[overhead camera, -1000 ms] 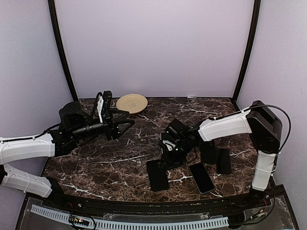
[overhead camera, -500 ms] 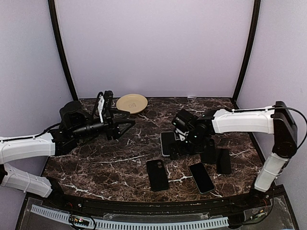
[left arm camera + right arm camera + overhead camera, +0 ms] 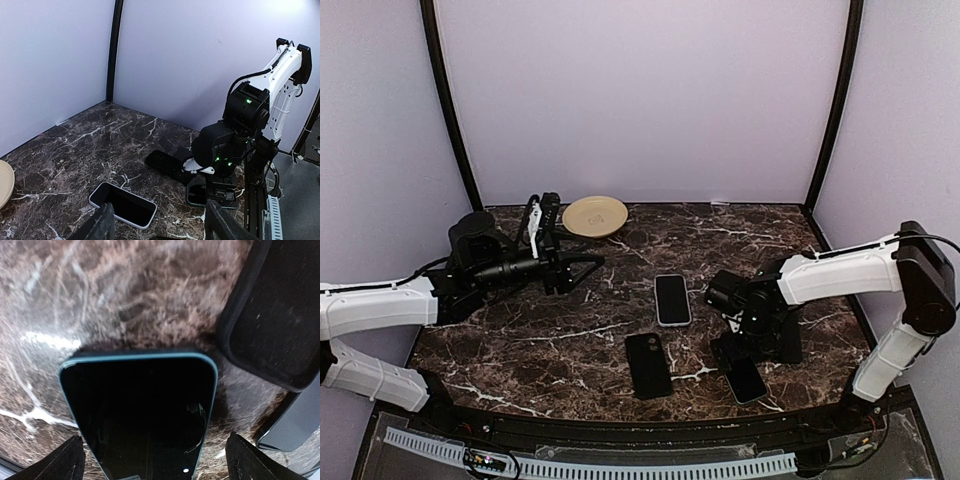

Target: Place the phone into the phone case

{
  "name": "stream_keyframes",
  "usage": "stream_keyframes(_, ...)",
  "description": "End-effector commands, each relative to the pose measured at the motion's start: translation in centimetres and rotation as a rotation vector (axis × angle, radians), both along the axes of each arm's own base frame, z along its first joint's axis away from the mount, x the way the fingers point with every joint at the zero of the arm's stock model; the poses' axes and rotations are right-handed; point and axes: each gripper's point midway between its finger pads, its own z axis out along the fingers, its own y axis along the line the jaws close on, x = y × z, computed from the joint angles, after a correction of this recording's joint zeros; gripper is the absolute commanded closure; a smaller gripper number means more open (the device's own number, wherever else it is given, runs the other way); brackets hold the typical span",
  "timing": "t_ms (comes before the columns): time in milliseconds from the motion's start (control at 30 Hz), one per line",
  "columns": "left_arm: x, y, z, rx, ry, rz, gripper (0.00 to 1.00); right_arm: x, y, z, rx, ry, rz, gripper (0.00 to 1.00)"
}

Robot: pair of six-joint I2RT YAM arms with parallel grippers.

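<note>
My right gripper (image 3: 160, 462) hangs spread wide over the teal-edged, dark-screened phone (image 3: 140, 405), holding nothing. That phone lies flat near the front edge of the brown marbled desk (image 3: 570, 340). The flat black phone case (image 3: 648, 365) lies apart to its left, and a white-rimmed phone (image 3: 672, 299) lies farther back. My left gripper (image 3: 570, 266) hovers above the desk near the tan round plate (image 3: 595, 215) — released too, and empty.

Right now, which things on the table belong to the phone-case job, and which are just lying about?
Job: teal-edged phone under the right gripper; black cases beside it.
Lying about: tan plate; white-edged phone and black slab, possibly spares.
</note>
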Motion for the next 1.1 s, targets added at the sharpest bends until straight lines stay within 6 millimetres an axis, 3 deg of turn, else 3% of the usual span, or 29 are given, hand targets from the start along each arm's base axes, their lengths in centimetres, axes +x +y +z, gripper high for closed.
stream_keyframes(0,-0.3,-0.4,1.6,-0.021,-0.031,-0.021,0.37,-0.6,1.1,-0.4,0.075,0.023,-0.013,0.01)
stream_keyframes(133,-0.2,-0.3,1.6,-0.02,-0.031,-0.019,0.36,-0.7,1.4,-1.3,0.088,0.037,-0.014,0.04)
stream_keyframes(367,-0.3,-0.3,1.7,-0.019,-0.032,-0.021,0.36,-0.5,1.0,-1.8,0.048,0.032,-0.009,0.31)
stream_keyframes(633,0.8,0.1,1.1,0.01,-0.022,0.043,0.36,1.5,1.5,0.4,0.019,-0.078,0.002,0.53)
stream_keyframes(833,4.2,1.7,-0.2,0.105,0.022,0.253,0.36,5.6,5.8,6.7,0.061,-0.418,-0.022,0.77)
stream_keyframes(967,6.2,3.4,-1.1,0.167,0.048,0.398,0.36,6.1,11.7,10.4,0.191,-0.603,-0.014,0.87)
stream_keyframes(1067,7.3,4.4,-1.5,0.196,0.058,0.485,0.35,5.5,16.3,11.8,0.293,-0.67,0.01,0.97)
